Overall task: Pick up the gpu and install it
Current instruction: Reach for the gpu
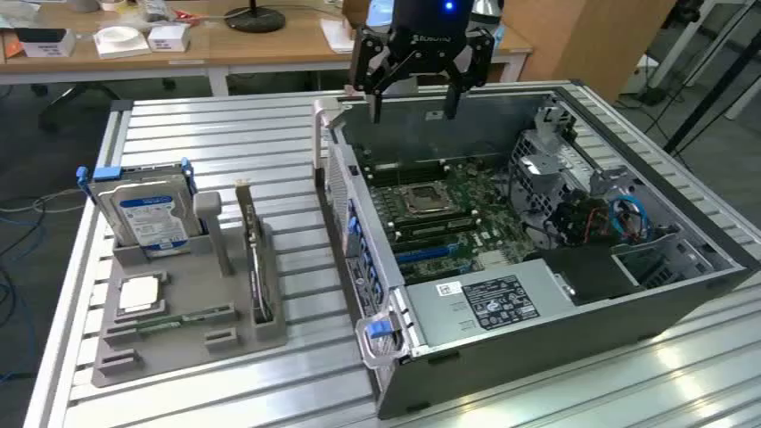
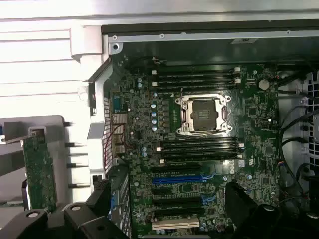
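Gripper (image 1: 414, 105) spread, empty, hovering above far edge of open case (image 1: 571, 334). Gpu (image 1: 252, 259) upright on edge in slot along holder's (image 1: 178, 348) case-side edge. Likely light, stiff, fragile; best pinched across bare top edge

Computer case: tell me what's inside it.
A motherboard with an empty CPU socket, memory slots, a blue expansion slot, and cables. A labelled cover hides whatever lies beneath it.

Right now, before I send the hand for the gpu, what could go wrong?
The hand hangs open over the case; its side wall stands between hand and gpu, so a low sideways move might strike it. The gpu stands edge-on near the hard drive; a wide hand could clip that.
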Available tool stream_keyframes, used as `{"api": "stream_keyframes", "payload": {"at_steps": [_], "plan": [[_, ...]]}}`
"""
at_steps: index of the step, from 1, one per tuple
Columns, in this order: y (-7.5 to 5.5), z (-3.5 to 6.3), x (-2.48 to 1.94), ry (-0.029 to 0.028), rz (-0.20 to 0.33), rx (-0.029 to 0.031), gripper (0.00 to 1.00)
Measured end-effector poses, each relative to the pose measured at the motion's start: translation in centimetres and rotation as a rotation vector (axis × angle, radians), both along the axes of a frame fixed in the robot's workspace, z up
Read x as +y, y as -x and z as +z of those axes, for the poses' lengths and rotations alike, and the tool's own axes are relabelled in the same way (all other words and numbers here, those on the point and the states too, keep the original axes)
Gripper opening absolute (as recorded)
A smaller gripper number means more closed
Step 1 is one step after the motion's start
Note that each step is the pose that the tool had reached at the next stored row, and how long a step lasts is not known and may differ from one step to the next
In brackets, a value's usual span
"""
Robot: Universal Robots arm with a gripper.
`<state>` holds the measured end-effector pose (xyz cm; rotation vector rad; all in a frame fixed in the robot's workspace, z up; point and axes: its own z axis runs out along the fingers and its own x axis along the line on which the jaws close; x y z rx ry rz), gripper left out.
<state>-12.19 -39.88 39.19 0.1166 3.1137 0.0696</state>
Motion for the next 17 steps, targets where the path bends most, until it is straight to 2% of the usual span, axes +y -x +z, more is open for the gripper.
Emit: {"api": "stream_keyframes", "payload": {"at_steps": [1, 3, 17], "plan": [[0.0, -0.01, 0.0, 0.0, 0.0, 0.0, 0.99], [0.0, -0.69, 0.0, 0.0, 0.0, 0.0, 0.99], [0.05, -0.82, 0.08, 0.0, 0.0, 0.0, 0.99]]}}
